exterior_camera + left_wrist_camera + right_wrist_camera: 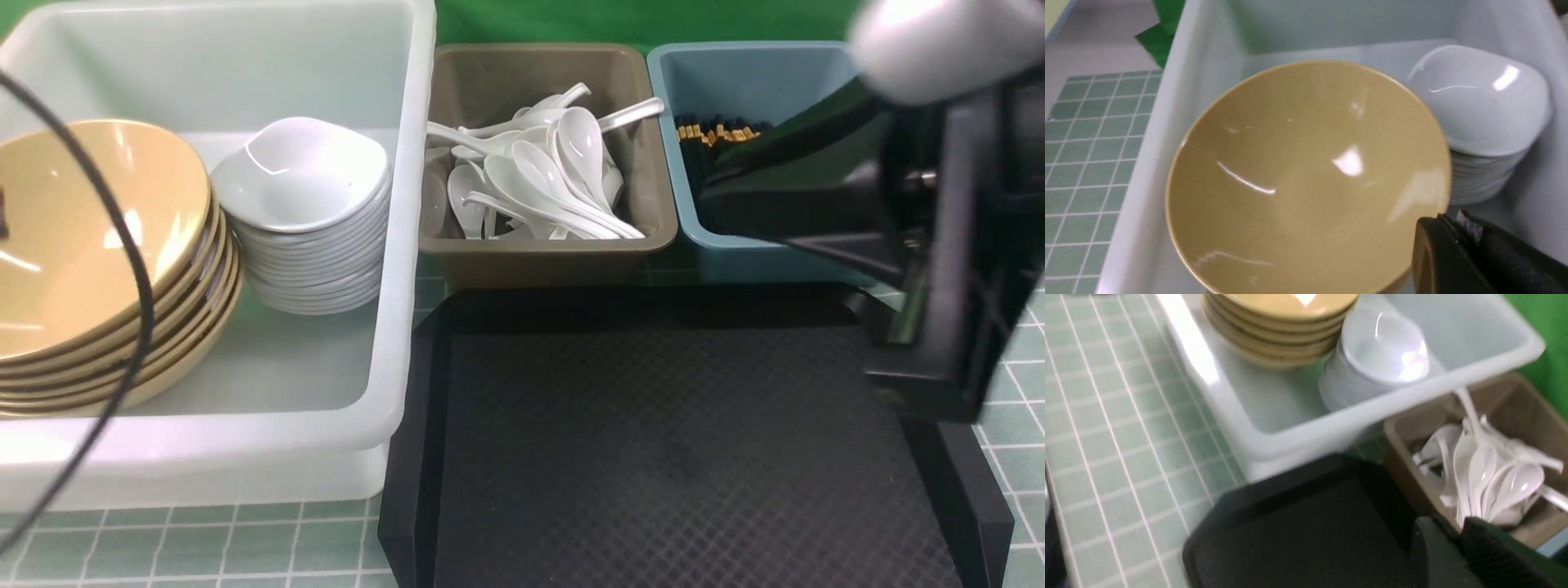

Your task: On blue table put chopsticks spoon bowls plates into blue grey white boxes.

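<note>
A stack of yellow bowls [90, 269] and a stack of white plates [306, 212] stand in the white box [392, 343]. Several white spoons [539, 184] lie heaped in the grey box [547, 257]. Black chopsticks [718, 135] lie in the blue box [755, 261]. In the left wrist view my left gripper [1449, 218] is shut and empty, just beside the top bowl's [1306, 175] rim, above the white box. My right gripper [709, 194] hovers over the blue box's near part; in its wrist view the right gripper [1457, 531] has its jaws partly open, with nothing between them.
A black textured tray [669, 457] lies on the blue table [204, 539] in front of the grey and blue boxes. A black cable [139, 269] hangs across the bowls in the front view. A green backdrop [637, 20] stands behind the boxes.
</note>
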Robot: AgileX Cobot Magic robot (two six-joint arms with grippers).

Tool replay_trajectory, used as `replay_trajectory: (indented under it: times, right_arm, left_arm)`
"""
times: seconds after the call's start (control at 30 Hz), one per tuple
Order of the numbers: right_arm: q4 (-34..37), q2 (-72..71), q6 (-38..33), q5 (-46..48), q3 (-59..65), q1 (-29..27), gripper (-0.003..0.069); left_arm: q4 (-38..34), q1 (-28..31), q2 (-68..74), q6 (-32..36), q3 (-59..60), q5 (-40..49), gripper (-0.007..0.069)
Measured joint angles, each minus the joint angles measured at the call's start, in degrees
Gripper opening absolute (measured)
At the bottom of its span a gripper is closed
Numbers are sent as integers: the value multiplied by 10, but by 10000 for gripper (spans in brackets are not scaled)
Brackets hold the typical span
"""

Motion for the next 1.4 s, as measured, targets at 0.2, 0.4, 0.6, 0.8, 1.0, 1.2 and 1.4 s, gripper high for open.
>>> replay_trajectory:
  times: [0.2,0.4,0.6,0.8,1.0,1.2,1.4]
  right_arm:
    - [15,-118,5,-98,110,0,131]
    - [30,-232,5,-170,220,0,131]
    - [33,-279,5,-257,289,0,133]
    - [34,-281,5,-281,301,0,141]
    - [34,-281,5,-271,303,0,143]
    - [34,-281,5,-270,303,0,150]
    - [34,-281,5,-272,307,0,152]
  left_arm:
    - [0,-31,-157,1,126,-28,1]
    - [-6,-31,-326,1,260,-73,1]
    - [-8,-31,-437,1,335,-153,1]
    - [-8,-31,-461,1,370,-171,1]
    - [-8,-31,-462,1,404,-171,1]
    - [-8,-31,-462,1,436,-171,1]
    - [-8,-31,-462,1,470,-171,1]
